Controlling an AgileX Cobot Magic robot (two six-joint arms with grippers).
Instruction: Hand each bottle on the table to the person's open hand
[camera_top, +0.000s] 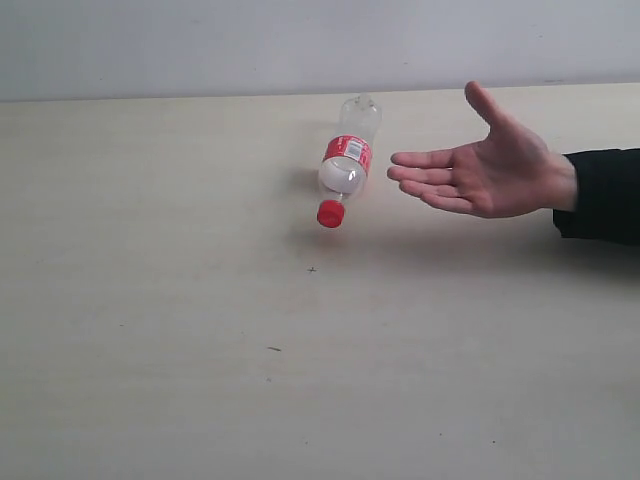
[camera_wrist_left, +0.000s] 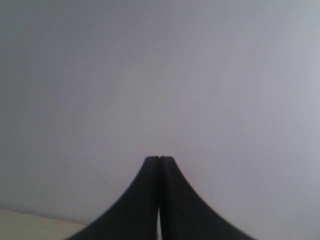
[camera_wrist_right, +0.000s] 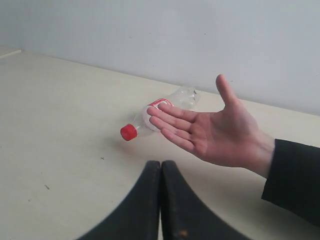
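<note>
Bottle (camera_top: 345, 170), small, clear, red-capped, lying sideways on the desk (camera_top: 200, 350), ahead of the right jaws, apart from them; open hand (camera_top: 490, 172) hovering just beside it; left jaws and right jaws sitting pressed together, gripping nothing

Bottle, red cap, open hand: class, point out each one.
bottle (camera_top: 347, 155), exterior view, on its red label
red cap (camera_top: 330, 213), exterior view, middle of the cap
open hand (camera_top: 495, 175), exterior view, on the palm
</note>
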